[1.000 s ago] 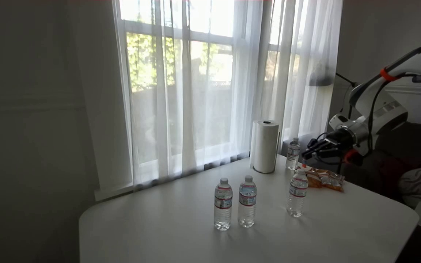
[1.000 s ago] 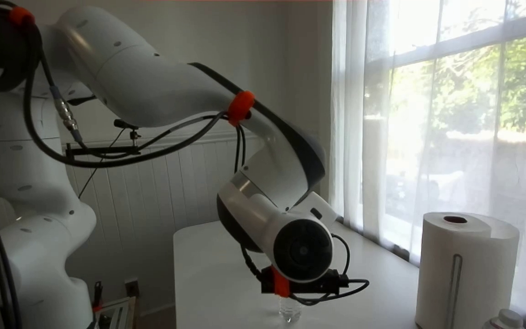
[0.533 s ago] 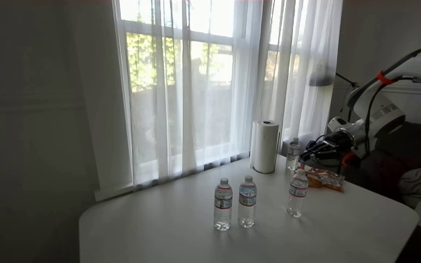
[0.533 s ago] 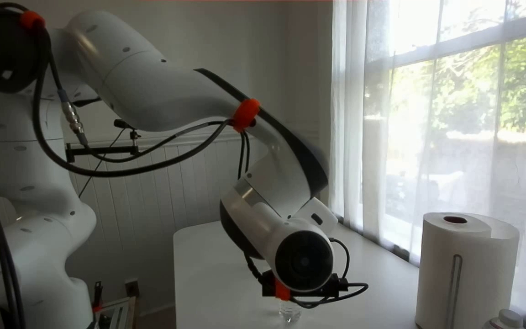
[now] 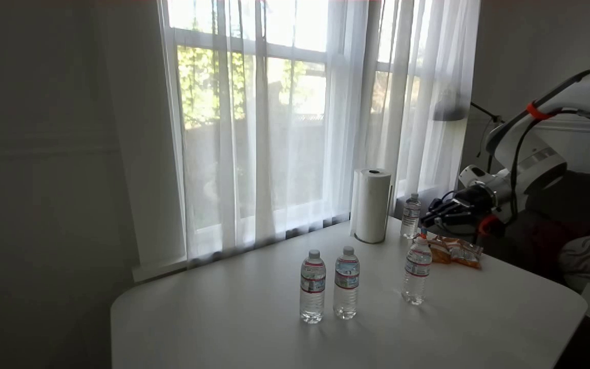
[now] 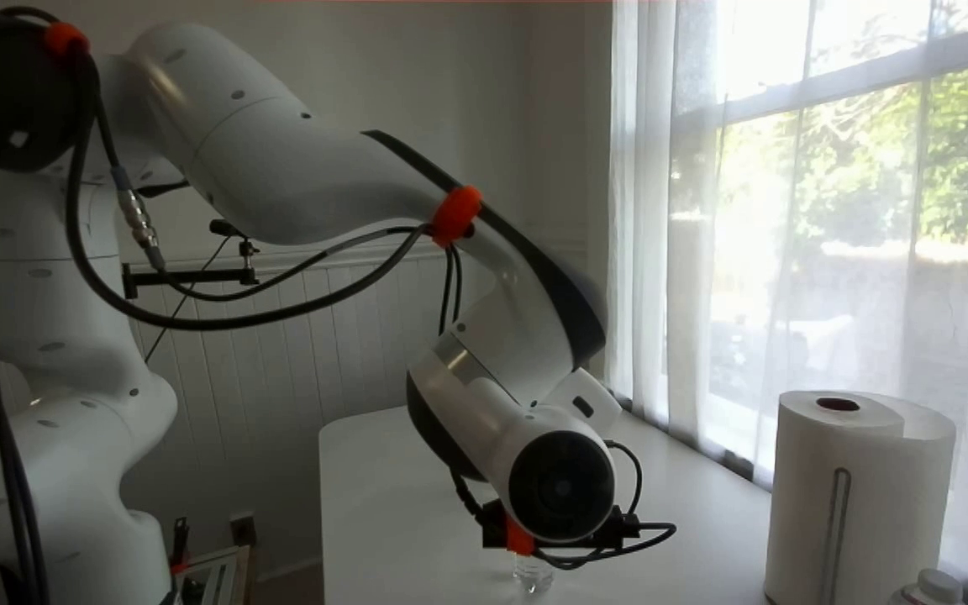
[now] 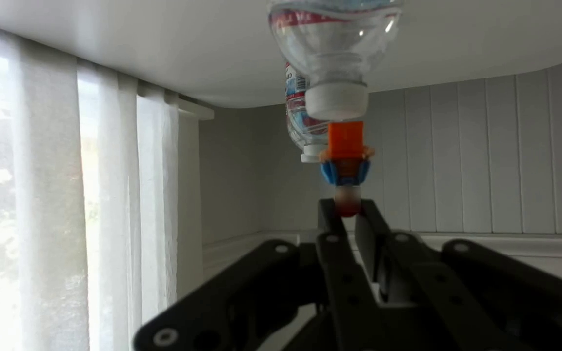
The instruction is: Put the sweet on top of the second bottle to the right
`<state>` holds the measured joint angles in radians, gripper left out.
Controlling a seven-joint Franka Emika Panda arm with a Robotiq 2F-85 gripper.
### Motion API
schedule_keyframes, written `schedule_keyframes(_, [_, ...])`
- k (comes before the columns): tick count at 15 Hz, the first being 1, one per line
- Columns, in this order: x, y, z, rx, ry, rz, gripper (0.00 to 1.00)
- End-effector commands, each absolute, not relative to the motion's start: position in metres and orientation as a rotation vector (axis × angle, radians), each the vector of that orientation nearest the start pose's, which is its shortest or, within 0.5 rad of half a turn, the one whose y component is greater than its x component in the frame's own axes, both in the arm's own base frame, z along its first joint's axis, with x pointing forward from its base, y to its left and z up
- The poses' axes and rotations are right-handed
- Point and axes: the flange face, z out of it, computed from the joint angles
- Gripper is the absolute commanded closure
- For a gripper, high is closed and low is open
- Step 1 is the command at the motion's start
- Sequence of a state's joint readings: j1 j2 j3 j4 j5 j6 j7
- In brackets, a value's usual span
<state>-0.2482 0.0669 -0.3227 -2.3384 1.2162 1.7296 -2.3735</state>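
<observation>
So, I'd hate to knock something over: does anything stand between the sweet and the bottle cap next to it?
Nothing visible does. In the wrist view, the sweet, held in the end effector, has its orange end right by the white cap; whether they touch I can't tell. Another bottle stands farther back.

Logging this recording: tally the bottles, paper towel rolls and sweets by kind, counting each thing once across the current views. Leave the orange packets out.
Bottles: 4
Paper towel roll: 1
Sweet, held by the gripper: 1
Total: 6
</observation>
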Motion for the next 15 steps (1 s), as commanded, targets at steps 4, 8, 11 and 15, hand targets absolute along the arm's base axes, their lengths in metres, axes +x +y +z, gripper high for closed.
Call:
schedule_keyframes(4, [0.4442, -0.1854, 0.3138, -1.81, -1.17, -1.286, 0.97])
schedule_keyframes(8, [0.4444, -0.1869, 0.3122, -1.811, -1.165, -1.302, 0.97])
schedule_keyframes(11, [0.4453, -0.1877, 0.3111, -1.815, -1.15, -1.315, 0.97])
schedule_keyframes(15, [0.4451, -0.1887, 0.3092, -1.814, -1.139, -1.315, 0.97])
